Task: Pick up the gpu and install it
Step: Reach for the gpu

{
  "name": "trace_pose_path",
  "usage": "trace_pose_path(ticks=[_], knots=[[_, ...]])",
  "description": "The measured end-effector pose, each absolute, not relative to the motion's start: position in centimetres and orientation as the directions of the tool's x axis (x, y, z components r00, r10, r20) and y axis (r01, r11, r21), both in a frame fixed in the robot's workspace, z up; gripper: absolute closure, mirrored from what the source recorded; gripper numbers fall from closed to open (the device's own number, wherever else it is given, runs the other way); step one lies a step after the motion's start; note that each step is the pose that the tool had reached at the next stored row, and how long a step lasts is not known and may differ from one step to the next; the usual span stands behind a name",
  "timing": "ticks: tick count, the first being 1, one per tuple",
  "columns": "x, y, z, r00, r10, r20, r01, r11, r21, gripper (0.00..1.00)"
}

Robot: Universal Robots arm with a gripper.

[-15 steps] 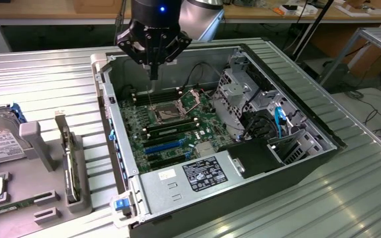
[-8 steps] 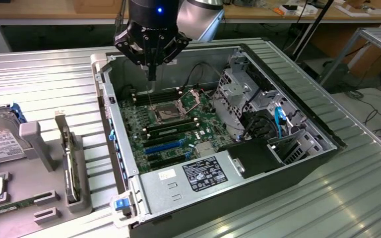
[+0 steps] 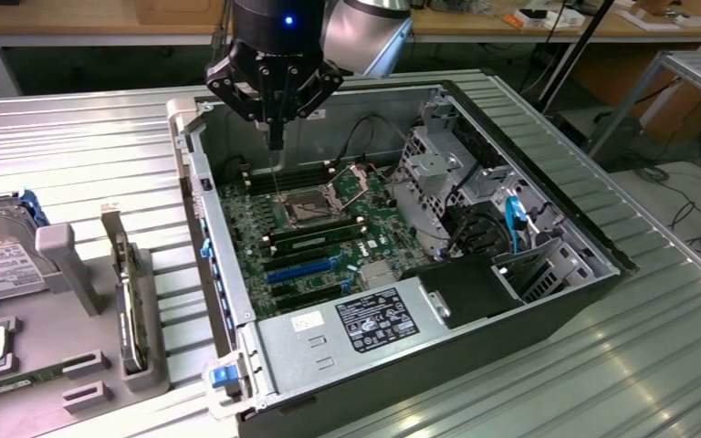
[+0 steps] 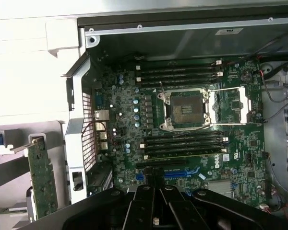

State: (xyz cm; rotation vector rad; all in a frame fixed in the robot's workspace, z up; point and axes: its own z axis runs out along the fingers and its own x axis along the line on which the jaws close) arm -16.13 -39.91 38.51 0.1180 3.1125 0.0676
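Gripper [image 3: 275, 139]: clenched, empty, above computer case [image 3: 219, 274]. Gpu [image 3: 131, 301]: upright in rack [image 3: 65, 265], exterior view's left; best gripped squarely along its top edge.

Case [image 3: 558, 195] lies open on top; you have free descent over the motherboard [image 3: 326, 233], where the gripper [image 3: 275, 139], fingers closed, hangs above the CPU socket [image 3: 306, 208]; drive cage [image 3: 442, 178] and cables [image 3: 515, 224] crowd the exterior view's right; power supply [image 3: 363, 319] blocks the near end; the side wall [image 3: 211, 260] stands between board and gpu [image 3: 131, 301], upright in its grey holder [image 3: 61, 255] outside; room above the gpu is open.
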Motion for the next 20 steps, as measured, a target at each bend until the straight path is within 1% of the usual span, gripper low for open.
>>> trace_pose_path(ticks=[20], knots=[[-17.11, -39.92, 38.24, -0.997, 0.076, -0.024, 0.075, 0.996, 0.044, 0.89]])
